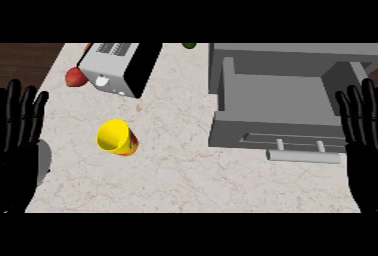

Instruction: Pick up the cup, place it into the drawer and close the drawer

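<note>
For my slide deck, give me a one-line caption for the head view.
Yellow cup upright on the counter, open grey drawer at right, toaster behind.

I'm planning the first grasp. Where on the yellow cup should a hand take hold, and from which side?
Best guess: wrap the fingers round the side wall of the yellow cup, just under its rim, coming from the left with the left hand. The cup stands upright with its mouth open upward, nearer that hand, and the counter around it shows nothing close by.

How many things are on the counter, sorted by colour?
Yellow: 1, the cup
Grey: 2, the toaster and the open drawer
Red: 1, an item beside the toaster
Green: 1, an item at the far edge
Total: 5
</note>
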Robot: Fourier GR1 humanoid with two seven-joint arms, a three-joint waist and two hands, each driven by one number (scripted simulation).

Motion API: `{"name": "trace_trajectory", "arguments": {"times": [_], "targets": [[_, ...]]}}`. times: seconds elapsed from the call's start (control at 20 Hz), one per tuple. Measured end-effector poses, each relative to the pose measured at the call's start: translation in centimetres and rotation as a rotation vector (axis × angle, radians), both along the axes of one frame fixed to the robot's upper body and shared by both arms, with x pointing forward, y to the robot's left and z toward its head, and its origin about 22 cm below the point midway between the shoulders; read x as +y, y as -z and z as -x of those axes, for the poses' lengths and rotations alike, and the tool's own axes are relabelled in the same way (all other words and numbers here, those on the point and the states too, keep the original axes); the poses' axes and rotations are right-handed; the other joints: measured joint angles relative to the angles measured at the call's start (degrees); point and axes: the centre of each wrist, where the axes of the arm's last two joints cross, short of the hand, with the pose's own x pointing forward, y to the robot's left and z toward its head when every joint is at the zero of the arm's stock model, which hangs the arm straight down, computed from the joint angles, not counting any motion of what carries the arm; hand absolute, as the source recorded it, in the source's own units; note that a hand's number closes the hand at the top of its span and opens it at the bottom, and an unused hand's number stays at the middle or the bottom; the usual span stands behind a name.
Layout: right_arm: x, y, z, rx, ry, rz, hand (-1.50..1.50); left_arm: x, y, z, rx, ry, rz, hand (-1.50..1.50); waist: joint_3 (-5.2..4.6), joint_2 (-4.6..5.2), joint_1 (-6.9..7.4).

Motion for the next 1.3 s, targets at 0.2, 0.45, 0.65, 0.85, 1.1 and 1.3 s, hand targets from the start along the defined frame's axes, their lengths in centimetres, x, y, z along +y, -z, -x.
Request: {"name": "trace_trajectory", "arguments": {"times": [0.2,0.45,0.65,0.85,1.1,1.3], "targets": [[0.4,0.2,-0.4,0.0,-0.03,0.017,-1.5,1.4,-0.4,-0.2,0.018,0.08,-0.005,-1.5,0.09,-0.81,-1.56],[0.5,0.2,-0.7,0.067,-0.105,0.049,-1.5,2.4,1.1,-1.1,0.147,0.205,0.112,-1.5,0.08,-1.06,-2.33],[0.4,0.0,-1.2,0.115,-0.149,0.063,-1.5,4.3,2.4,-2.8,0.233,0.233,0.186,-1.5,0.11,-1.14,-2.6],[0.0,-0.3,-2.4,0.139,-0.167,0.067,-1.5,5.3,4.8,-3.7,0.278,0.227,0.208,-1.5,0.11,-1.2,-2.62],[0.1,-0.9,-3.6,0.138,-0.17,0.072,-1.5,6.9,7.3,-5.0,0.337,0.194,0.197,-1.5,0.13,-1.23,-2.65],[0.0,-0.8,-4.7,0.124,-0.17,0.077,-1.5,7.1,10.1,-5.8,0.384,0.172,0.188,-1.5,0.12,-1.21,-2.71]]}}
